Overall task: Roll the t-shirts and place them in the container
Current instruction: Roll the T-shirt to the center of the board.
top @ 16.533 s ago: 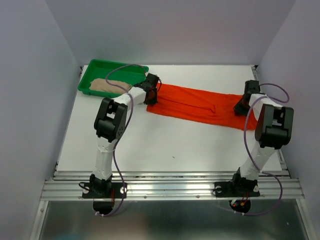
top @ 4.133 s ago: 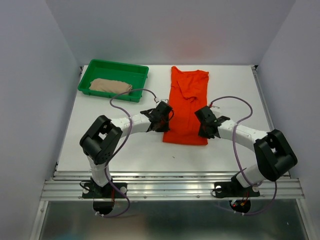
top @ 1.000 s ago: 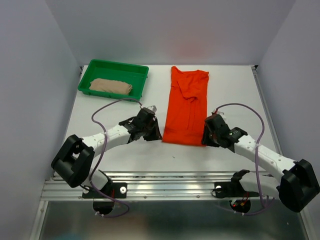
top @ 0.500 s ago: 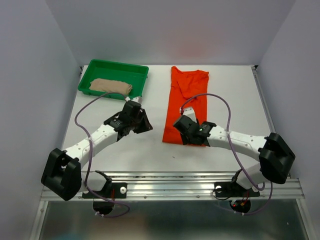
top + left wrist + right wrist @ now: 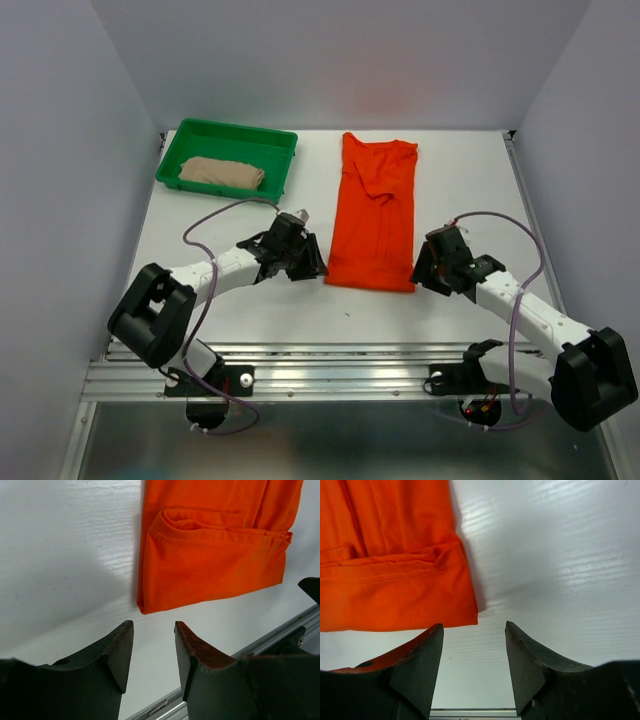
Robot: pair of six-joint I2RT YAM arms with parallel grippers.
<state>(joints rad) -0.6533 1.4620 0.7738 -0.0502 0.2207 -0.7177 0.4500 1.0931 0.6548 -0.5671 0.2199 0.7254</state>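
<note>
The orange-red t-shirt [image 5: 375, 215] lies folded into a long narrow strip running from the back of the table toward me. Its near hem shows in both wrist views [image 5: 210, 555] [image 5: 395, 580]. The beige t-shirt [image 5: 222, 172] lies rolled in the green tray. My left gripper [image 5: 306, 263] [image 5: 154, 625] is open just outside the strip's near left corner, low over bare table, with nothing between its fingers. My right gripper [image 5: 424, 272] [image 5: 474, 625] is open beside the near right corner, also holding nothing.
The green tray [image 5: 185, 148] sits at the back left corner. A metal rail [image 5: 340, 372] runs along the table's near edge, close behind both grippers. Grey walls close in the left, right and back. Purple cables loop above each arm.
Half a second ago my left gripper was farther left and my right gripper lay over the shirt's near edge. Now each sits beside a near corner of the strip.
</note>
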